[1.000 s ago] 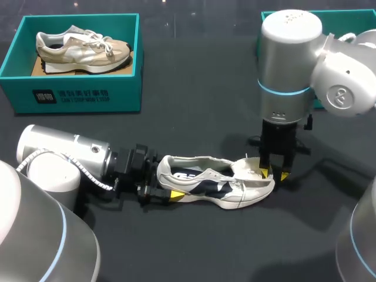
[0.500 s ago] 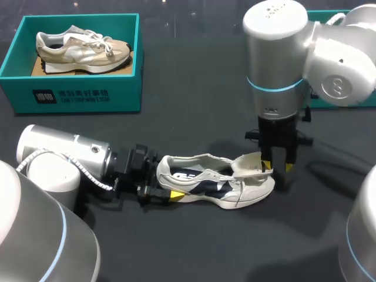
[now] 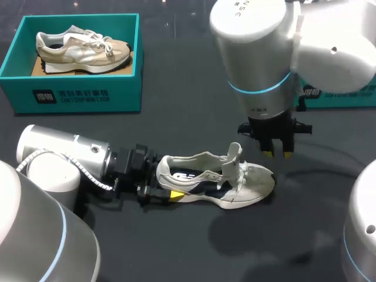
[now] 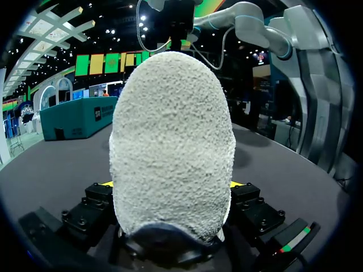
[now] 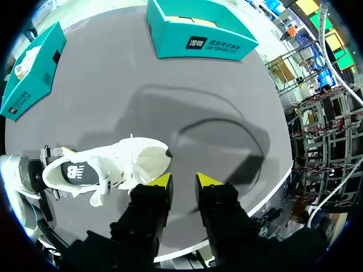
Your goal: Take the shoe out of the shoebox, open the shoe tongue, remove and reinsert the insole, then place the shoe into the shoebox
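Clamping the heel of the white shoe from both sides, the left claw gripped it where it rested on the dark tabletop, outside either box. The shoe's tongue stood upright. Just above the shoe's toe hung the right claw, its fingers a narrow gap apart and empty. Well beyond the heel sat a teal shoebox with a beige shoe inside it. Another teal shoebox lay beyond the toe.

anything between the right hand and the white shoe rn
Nothing. In the head view the right hand hangs open just past the toe of the shoe, apart from it. Only bare table shows in the gap.
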{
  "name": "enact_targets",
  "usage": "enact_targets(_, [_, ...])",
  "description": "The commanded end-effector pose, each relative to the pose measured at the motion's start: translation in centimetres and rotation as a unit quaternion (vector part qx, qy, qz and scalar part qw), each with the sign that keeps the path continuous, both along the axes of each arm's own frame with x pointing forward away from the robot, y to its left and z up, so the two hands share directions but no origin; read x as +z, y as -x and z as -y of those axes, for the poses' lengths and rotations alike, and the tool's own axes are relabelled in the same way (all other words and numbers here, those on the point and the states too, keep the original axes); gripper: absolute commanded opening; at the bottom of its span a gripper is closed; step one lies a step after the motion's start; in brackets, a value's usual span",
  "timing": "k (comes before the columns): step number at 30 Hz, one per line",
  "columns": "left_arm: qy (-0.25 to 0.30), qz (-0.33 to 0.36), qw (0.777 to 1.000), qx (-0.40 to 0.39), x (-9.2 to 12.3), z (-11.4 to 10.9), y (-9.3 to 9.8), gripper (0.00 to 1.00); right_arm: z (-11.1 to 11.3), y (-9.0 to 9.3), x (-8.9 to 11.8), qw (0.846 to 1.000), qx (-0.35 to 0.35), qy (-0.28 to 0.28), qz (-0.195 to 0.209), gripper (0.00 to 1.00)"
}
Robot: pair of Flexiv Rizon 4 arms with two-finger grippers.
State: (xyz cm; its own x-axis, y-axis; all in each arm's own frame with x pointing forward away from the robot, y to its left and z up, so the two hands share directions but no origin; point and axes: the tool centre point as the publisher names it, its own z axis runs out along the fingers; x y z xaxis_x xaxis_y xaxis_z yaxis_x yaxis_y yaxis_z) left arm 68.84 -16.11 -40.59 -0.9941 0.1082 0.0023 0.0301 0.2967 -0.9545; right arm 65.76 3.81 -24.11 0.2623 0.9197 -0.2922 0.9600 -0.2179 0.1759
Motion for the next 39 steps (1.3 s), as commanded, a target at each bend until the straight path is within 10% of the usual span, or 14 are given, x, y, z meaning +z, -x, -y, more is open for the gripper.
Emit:
enact_targets(1, [0.000, 0.001, 1.000, 0.001, -0.2, 0.0, 0.2, 0.00, -2.0, 0.2, 2.8, 0.998, 0.029, 0.046, 0.017, 0.00])
enact_targets(9, [0.000, 0.001, 1.000, 0.001, -0.2, 0.0, 0.2, 0.00, -5.6, 0.7, 6.4, 0.977, 0.193, 0.081, 0.046, 0.00])
enact_targets(17, [0.000, 0.001, 1.000, 0.001, -0.2, 0.0, 0.2, 0.00, -8.3, 1.9, 7.3, 0.921, 0.386, 0.019, 0.048, 0.00])
enact_targets(29, [0.000, 0.001, 1.000, 0.001, -0.2, 0.0, 0.2, 0.00, -8.3, 1.9, 7.3, 0.921, 0.386, 0.019, 0.048, 0.00])
enact_targets(39, [0.000, 0.001, 1.000, 0.001, -0.2, 0.0, 0.2, 0.00, -14.5, 2.6, 5.1, 0.752, 0.656, -0.054, 0.024, 0.00])
